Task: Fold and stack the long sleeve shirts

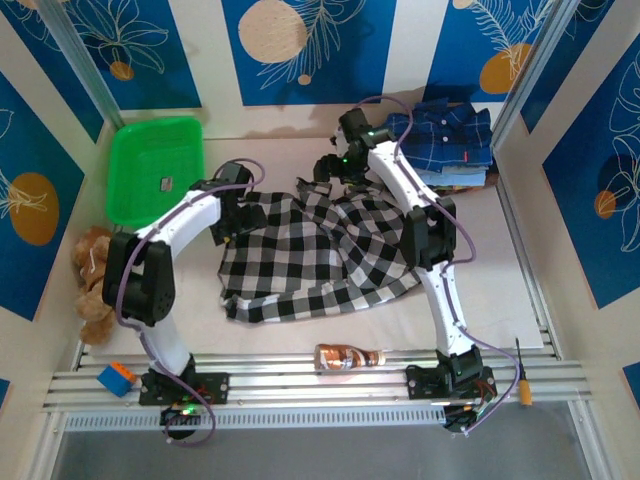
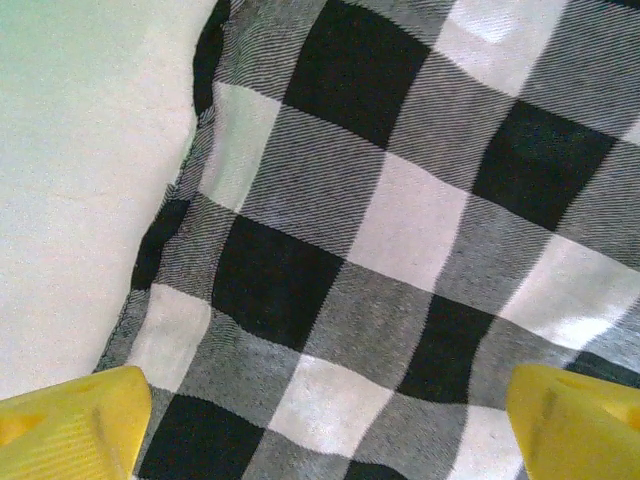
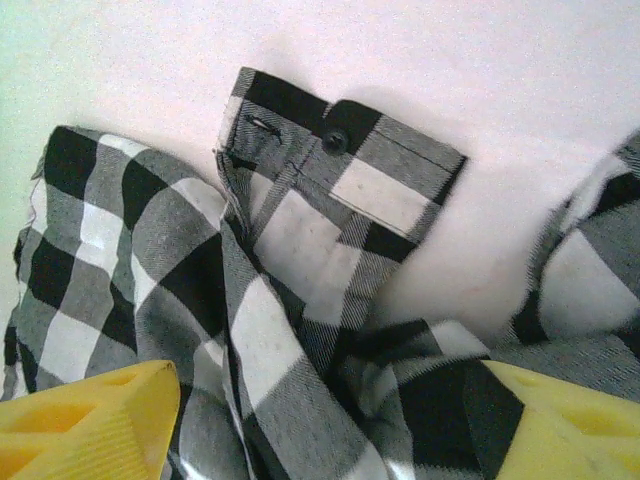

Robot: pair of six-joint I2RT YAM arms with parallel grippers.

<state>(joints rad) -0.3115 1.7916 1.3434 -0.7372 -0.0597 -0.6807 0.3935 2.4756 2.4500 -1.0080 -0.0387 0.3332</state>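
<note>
White table [image 1: 500, 290], checked shirt [image 1: 320, 250] spread, long axis left-right, cuff [image 3: 370, 185] farthest

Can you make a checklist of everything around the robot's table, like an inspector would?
Surface: white table, its middle covered by a shirt.
Job's things: black-and-white checked shirt spread out, rumpled, not folded; folded shirts stacked in the far right corner, navy one on top.
Clutter: green basket and plush toy at the left; bottle, screwdriver and blue block by the front rails.
Grippers: left gripper and right gripper over the checked shirt, jaws open.
Cables: purple cables loop along both arms.
Surroundings: blue walls with leaf patterns.
</note>
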